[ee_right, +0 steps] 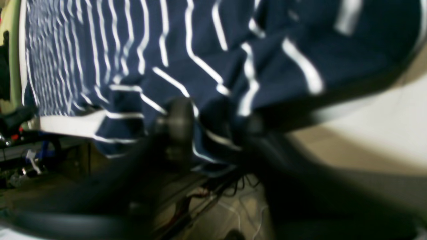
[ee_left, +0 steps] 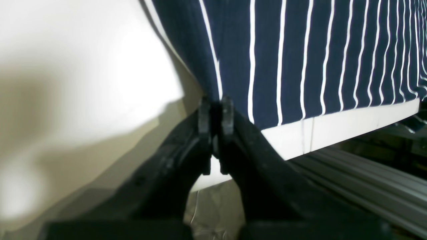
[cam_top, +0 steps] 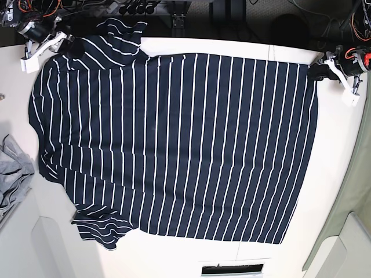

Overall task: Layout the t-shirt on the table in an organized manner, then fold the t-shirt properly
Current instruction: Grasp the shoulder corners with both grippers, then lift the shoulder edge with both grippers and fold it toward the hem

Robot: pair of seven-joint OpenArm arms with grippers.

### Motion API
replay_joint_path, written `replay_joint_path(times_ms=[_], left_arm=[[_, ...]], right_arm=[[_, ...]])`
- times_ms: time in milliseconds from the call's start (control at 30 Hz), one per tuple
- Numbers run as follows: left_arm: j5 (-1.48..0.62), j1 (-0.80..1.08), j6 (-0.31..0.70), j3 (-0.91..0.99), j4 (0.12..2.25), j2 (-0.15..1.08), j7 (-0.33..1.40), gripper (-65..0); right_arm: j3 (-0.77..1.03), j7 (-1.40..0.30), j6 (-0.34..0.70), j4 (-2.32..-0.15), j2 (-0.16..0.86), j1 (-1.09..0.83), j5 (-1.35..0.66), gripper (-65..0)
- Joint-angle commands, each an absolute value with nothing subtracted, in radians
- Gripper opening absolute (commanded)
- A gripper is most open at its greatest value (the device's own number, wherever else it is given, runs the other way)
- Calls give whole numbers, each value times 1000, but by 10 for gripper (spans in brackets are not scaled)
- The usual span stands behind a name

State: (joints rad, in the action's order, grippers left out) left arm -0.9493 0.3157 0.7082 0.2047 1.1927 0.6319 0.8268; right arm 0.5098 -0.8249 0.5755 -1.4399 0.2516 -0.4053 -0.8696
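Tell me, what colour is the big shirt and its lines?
The t-shirt is dark navy with thin white stripes, clearest in the base view.

Just right of the left gripper [ee_left: 215,110] and below it runs a ribbed grey metal rail [ee_left: 367,180], with dark shadow behind it. Straight under that gripper lies a dull, grey-brown bit of floor [ee_left: 213,216]. Beneath the right gripper [ee_right: 213,126] the floor is brownish and strewn with thin dark cables [ee_right: 230,186] – blurred. Far to its left stands a green panel [ee_right: 13,66]. From above, an olive-green sheet [cam_top: 348,202] hangs near the left gripper, dark clutter [cam_top: 174,8] between both.
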Motion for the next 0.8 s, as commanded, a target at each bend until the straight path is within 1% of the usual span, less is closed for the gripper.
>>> replay_joint_path(times_ms=[0, 100, 200, 300, 400, 500, 600, 700, 767], left_arm=[[-924, 319, 698, 206, 1206, 647, 849, -650], [-938, 319, 698, 215, 1254, 649, 875, -650], [-1020, 323, 698, 250, 1330, 649, 941, -650], [-1096, 322, 698, 324, 1409, 649, 978, -650], [-1116, 321, 698, 418, 1460, 649, 976, -650], [-1123, 318, 698, 479, 1478, 649, 976, -650], [-1122, 318, 698, 475, 1477, 653, 975, -650], [-1079, 318, 698, 441, 1477, 651, 919, -650], [-995, 318, 698, 411, 1475, 651, 820, -650]], right_arm=[[515, -816, 580, -1451, 264, -408, -892, -650], [530, -835, 581, -1453, 270, -408, -930, -650], [582, -873, 588, -1477, 269, -413, -977, -650], [654, -881, 591, -1532, 270, -430, -1014, -650], [719, -887, 591, -1604, 273, -446, -1014, -650], [745, -875, 591, -1658, 298, -443, -1013, -650], [745, -860, 591, -1669, 339, -412, -1008, -650], [745, -856, 591, -1665, 355, -345, -971, -650], [741, -852, 591, -1658, 354, -300, -955, -650]])
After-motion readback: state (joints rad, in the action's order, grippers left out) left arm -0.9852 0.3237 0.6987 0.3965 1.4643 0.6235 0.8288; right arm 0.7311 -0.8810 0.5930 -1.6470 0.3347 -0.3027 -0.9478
